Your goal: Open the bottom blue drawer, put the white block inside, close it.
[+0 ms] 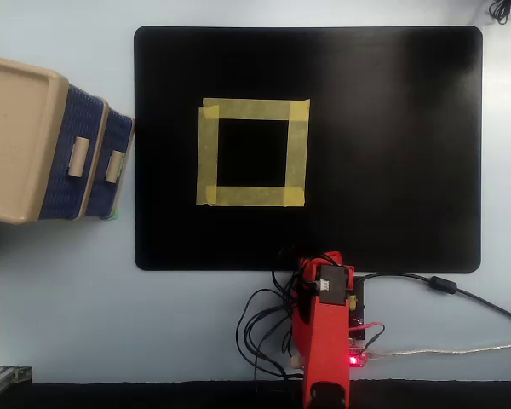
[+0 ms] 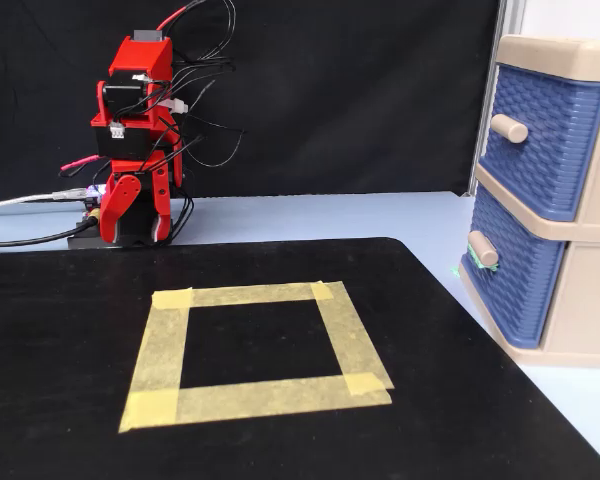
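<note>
A beige cabinet (image 2: 570,290) stands at the right edge of the fixed view and at the left edge of the overhead view. It has two blue drawers. The bottom blue drawer (image 2: 513,270) sits low on the right of the fixed view, and both drawers look pushed in. Its small beige handle (image 2: 483,250) sticks out toward the mat. The upper blue drawer (image 2: 543,135) is right above it.

A big black mat (image 1: 392,153) covers the middle of the overhead view. A square of yellow tape (image 1: 252,152) is stuck on it, a bit left of the middle. The inside of the square shows only black mat.

The red arm (image 2: 135,140) is folded up in the upper left of the fixed view, well apart from the cabinet. Wires hang around it. I cannot tell if the gripper is spread or pressed together.

The white block does not show in either view.
</note>
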